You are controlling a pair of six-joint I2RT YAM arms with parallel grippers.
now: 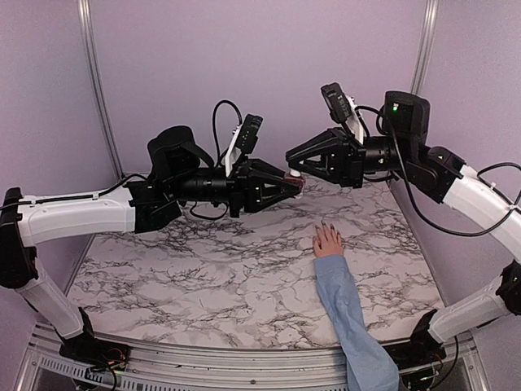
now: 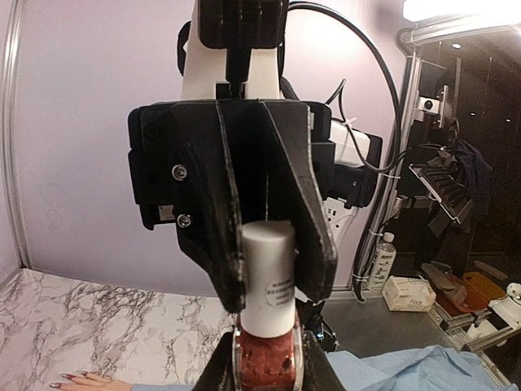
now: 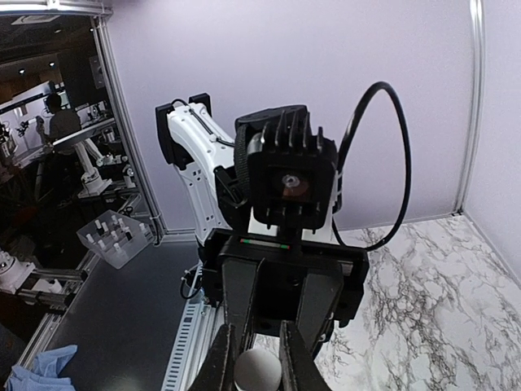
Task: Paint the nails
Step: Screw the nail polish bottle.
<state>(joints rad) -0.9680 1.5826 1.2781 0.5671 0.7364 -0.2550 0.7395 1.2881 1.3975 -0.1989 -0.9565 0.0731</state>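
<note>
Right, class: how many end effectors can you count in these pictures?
2. The left end effector holds the polish bottle in mid-air; the right end effector faces it, shut on the bottle's white cap. None seem hidden.

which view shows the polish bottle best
Left wrist: the polish bottle fills the centre, white cap and reddish glass clear. Top external shows only a small speck; right wrist only its cap end.

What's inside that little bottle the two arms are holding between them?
Reddish-brown, glittery polish shows through the glass of the bottle. The white cap is on, pinched by the right gripper, so any brush inside is hidden. The left gripper covers the bottle's sides.
</note>
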